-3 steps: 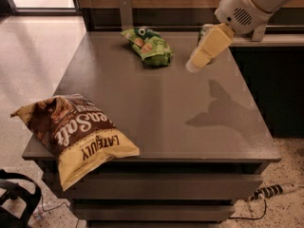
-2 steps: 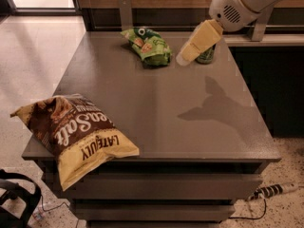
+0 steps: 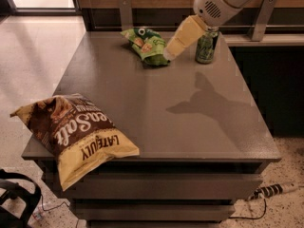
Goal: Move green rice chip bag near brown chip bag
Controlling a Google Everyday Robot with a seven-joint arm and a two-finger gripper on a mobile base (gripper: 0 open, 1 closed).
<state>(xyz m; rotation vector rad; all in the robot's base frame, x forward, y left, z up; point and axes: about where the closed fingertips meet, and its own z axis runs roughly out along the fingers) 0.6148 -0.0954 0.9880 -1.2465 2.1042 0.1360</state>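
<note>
The green rice chip bag [image 3: 145, 44] lies at the far side of the counter [image 3: 190, 127], well apart from the brown chip bag [image 3: 76, 132] at the near left corner, so nothing looks done yet. The claw [image 3: 169, 53] hangs just right of the green bag; it is wide open.

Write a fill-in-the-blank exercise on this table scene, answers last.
The gripper is close beside the small glossy ____ rice chip bag. The large dark-brown chip bag with a yellow end bears the print LATE ____. The green metal drink can beyond the gripper stands ____, not tipped over. The grey table holds ____ chip bags.
Missing words: green; JULY; upright; two.
</note>
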